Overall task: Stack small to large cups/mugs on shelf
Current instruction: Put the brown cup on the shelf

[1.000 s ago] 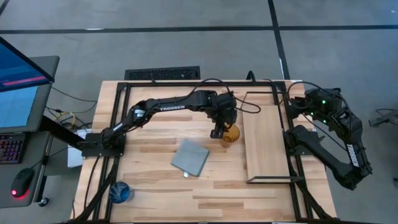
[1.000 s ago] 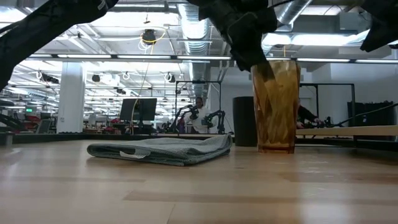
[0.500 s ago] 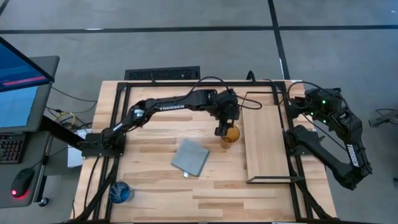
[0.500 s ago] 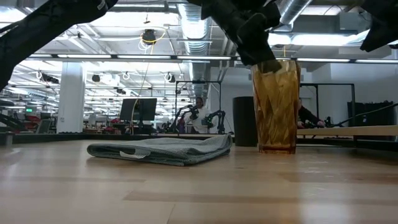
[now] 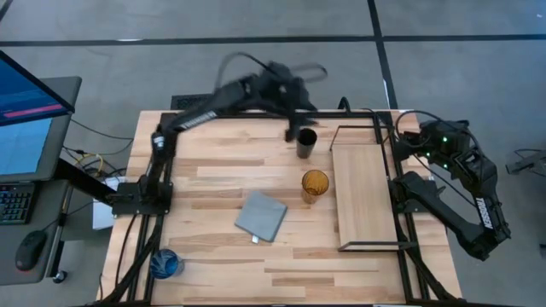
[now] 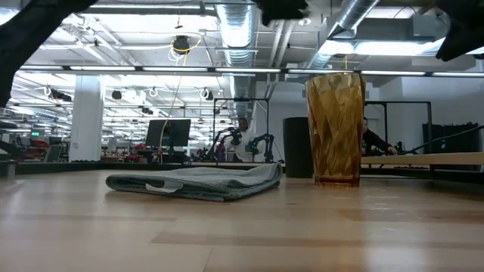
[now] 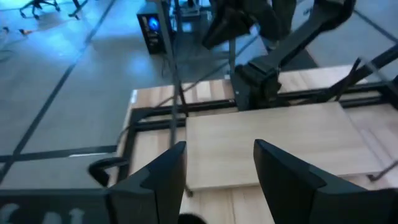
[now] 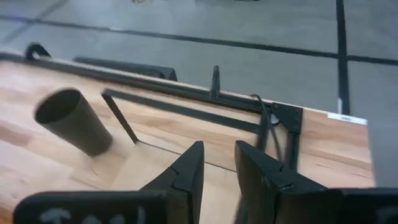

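Beside the shelf (image 5: 365, 194) the amber tumbler (image 5: 314, 185) stands upright — left gripper (image 5: 294, 130) empty, fingers parted.

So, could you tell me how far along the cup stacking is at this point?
Nothing is stacked yet: the shelf is bare. The amber tumbler stands beside it, the black cup near its far corner, the blue cup at the table's near left corner. The left gripper is open above the black cup, holding nothing; the right gripper waits by the shelf. All stacking remains.
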Robot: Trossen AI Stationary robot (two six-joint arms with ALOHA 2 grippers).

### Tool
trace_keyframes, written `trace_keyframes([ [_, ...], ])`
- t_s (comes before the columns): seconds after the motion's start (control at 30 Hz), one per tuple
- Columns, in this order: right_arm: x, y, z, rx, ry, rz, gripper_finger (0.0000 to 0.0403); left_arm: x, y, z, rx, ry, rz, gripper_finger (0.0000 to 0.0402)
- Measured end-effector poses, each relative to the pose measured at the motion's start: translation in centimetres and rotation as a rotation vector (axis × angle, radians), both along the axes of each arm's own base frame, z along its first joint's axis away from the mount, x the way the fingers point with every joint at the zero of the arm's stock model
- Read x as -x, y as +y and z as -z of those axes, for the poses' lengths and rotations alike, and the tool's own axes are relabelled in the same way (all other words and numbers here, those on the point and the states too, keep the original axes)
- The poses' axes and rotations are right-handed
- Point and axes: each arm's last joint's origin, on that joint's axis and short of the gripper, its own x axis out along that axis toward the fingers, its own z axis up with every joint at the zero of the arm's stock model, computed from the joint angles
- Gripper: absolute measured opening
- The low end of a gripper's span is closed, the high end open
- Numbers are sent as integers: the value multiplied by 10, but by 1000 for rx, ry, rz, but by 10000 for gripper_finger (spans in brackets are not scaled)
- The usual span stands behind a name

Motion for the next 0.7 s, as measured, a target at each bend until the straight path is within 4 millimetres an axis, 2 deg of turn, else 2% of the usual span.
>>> trace_keyframes([
  [0.13, -4, 0, -4, 1, -88, -80, 113, 39, 13, -28, 0, -15, -48, 178],
  [0.27, -9, -1, -10, 19, -192, -183, 113, 81, 18, -52, -38, 18, -122, 178],
  [0.53, -21, -12, -19, 15, -285, -342, 113, 155, 3, -84, -24, 34, -159, 178],
  [0.7, -36, -31, -22, -56, -316, -439, 113, 192, -10, -85, -51, 14, -253, 178],
])
